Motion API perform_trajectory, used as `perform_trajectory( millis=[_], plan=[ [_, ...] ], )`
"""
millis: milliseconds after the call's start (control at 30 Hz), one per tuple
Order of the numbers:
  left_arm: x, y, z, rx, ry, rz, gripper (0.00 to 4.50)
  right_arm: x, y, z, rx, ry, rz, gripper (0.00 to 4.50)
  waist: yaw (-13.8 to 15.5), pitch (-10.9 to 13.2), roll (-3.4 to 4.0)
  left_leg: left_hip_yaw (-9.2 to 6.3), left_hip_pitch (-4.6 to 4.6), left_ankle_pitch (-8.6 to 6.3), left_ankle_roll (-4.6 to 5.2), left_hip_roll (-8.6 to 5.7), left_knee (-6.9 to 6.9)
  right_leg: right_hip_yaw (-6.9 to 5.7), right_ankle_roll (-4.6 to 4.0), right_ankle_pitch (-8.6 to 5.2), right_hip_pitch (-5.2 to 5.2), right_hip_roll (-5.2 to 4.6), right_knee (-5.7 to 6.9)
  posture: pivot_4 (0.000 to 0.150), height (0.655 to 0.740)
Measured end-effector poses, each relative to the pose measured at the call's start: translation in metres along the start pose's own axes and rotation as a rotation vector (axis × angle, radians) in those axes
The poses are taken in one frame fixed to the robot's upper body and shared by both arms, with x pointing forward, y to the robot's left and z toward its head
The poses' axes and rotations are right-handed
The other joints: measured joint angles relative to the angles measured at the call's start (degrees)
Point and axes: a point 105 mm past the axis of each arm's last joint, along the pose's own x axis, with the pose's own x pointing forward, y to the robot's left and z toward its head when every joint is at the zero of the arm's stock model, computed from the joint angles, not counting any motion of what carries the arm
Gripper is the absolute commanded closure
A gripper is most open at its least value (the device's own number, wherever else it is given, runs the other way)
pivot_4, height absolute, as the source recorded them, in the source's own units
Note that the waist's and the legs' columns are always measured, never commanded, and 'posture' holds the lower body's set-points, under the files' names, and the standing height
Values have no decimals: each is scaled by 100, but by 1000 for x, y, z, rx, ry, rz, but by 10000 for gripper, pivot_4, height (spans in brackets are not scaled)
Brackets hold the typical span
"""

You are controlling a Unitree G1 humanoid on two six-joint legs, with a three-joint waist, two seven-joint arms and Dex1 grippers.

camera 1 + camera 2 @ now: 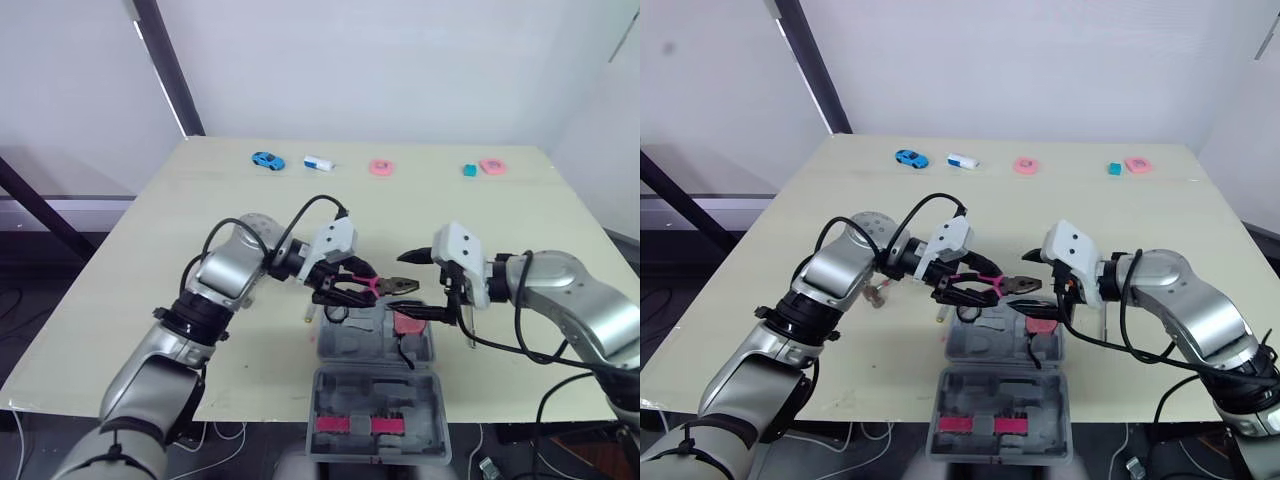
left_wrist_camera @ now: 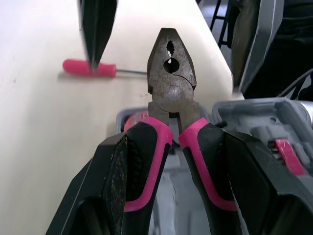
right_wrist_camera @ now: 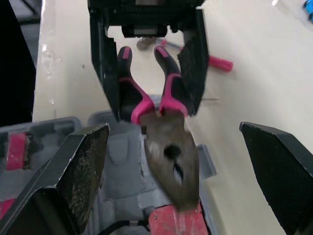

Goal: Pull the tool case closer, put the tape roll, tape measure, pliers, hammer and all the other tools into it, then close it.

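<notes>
The pliers (image 2: 171,73) have a dark steel head with the nose shut, and black handles with pink trim. They hang in the air just above the far half of the open grey tool case (image 1: 340,350), which sits at the near edge of the table (image 1: 150,280). The left gripper (image 1: 340,290) is clamped on both handles, with the arm bent in from the left and the nose pointing at the right gripper (image 3: 171,128). That one is spread wide on both sides of the nose, not touching it. A pink screwdriver (image 2: 90,67) lies on the table beside the case.
</notes>
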Motion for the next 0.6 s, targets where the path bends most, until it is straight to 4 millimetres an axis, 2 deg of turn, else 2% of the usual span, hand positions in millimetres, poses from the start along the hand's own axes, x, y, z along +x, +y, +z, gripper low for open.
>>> perform_trajectory(
  millis=[100, 367, 433, 467, 533, 567, 600],
  plan=[
    [3, -2, -2, -4, 7, -19, 20820, 8, 5, -6, -35, 107, 58, 0, -4, -1, 1, -6, -63, 1, 0, 1, 20, -4, 1, 2, -61, 1, 16, 1500, 7400],
    [4, -1, -7, -9, 32, -18, 20820, 19, 8, -12, -66, 202, 113, 0, 5, -1, 1, -5, -65, 1, 1, 0, 23, -4, 2, 2, -62, 0, 16, 1500, 7400],
    [4, -1, -7, -14, 34, -19, 20820, 22, 8, -9, -70, 191, 113, 3981, 5, -1, 2, -7, -65, 1, 1, 1, 25, -5, 2, 3, -62, 1, 18, 1500, 7400],
    [4, -2, -8, -17, 35, -19, 20820, 23, 9, -8, -71, 185, 115, 8705, 5, -1, 2, -6, -65, 1, 1, 1, 25, -5, 2, 3, -62, 1, 18, 1500, 7400],
    [4, -2, -9, -20, 37, -20, 20820, 24, 8, -8, -71, 185, 112, 14198, 4, -1, 2, -5, -65, 1, 1, 1, 26, -5, 2, 3, -62, 1, 18, 1500, 7400],
    [4, -2, -10, -24, 40, -19, 20820, 25, 8, -8, -71, 184, 111, 18855, 4, -1, 2, -5, -65, 1, 0, 1, 27, -5, 2, 3, -62, 1, 18, 1500, 7400],
    [3, -2, -11, -25, 46, -17, 20820, 26, 8, -8, -70, 183, 109, 25409, 4, -1, 2, -5, -65, 1, 1, 1, 27, -5, 2, 3, -62, 1, 18, 1500, 7400]
  ],
)
